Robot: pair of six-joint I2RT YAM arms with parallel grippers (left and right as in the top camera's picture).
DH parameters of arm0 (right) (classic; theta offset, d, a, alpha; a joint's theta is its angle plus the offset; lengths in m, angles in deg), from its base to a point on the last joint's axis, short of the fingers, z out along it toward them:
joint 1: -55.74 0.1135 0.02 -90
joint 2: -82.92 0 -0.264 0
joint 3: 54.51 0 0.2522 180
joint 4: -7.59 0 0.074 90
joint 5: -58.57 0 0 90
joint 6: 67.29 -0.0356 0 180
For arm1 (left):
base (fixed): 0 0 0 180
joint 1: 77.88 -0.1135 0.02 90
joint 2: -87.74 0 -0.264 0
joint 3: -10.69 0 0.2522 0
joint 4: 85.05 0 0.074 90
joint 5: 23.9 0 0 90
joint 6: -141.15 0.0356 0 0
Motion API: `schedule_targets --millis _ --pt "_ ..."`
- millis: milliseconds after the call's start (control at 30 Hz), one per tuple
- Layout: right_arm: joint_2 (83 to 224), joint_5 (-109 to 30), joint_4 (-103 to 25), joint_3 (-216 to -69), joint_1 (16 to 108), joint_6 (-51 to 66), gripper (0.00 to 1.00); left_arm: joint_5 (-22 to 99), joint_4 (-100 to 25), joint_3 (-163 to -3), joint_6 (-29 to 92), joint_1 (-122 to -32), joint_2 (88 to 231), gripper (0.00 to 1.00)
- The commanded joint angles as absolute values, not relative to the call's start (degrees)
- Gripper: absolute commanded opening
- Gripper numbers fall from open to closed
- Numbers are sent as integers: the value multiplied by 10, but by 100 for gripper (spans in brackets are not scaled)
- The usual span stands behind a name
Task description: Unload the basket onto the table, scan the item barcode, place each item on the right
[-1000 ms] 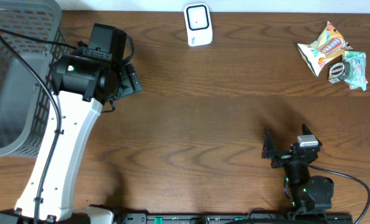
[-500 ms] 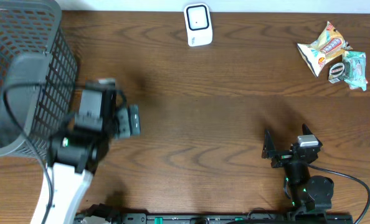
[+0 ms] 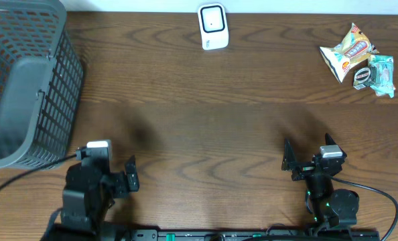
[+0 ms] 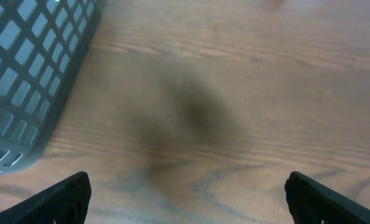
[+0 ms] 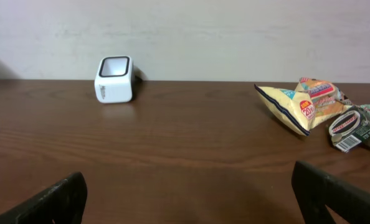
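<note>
Two snack packets lie at the far right of the wooden table: a yellow-orange one (image 3: pixel 346 50) (image 5: pixel 294 106) and a teal one (image 3: pixel 374 73) (image 5: pixel 353 124) with a barcode label showing. The white scanner (image 3: pixel 212 27) (image 5: pixel 114 79) stands at the back centre. My left gripper (image 3: pixel 130 175) (image 4: pixel 188 199) is well above the table at the front left, open and empty over bare wood. At the front right my right gripper (image 3: pixel 289 161) (image 5: pixel 191 193) also stands open and empty, facing the scanner and the packets from well short of them.
A grey mesh basket (image 3: pixel 25 87) (image 4: pixel 29 74) fills the back left corner, just beyond my left gripper. A pale wall runs behind the table's far edge.
My left arm has drawn back from beside the basket to the front left edge, staying open. The right arm, the packets and the scanner have not moved.
</note>
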State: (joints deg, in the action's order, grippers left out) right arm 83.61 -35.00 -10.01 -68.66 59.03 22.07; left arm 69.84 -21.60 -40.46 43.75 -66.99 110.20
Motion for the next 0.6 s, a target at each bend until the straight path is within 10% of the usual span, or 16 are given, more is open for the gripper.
schedule_targets --millis 0,567 --pt "833 -347 -103 -686 591 215 99 702 -233 -360 447 -673 1058 98" --pt "833 -347 -103 -686 591 215 99 628 -583 -88 447 -702 885 98"
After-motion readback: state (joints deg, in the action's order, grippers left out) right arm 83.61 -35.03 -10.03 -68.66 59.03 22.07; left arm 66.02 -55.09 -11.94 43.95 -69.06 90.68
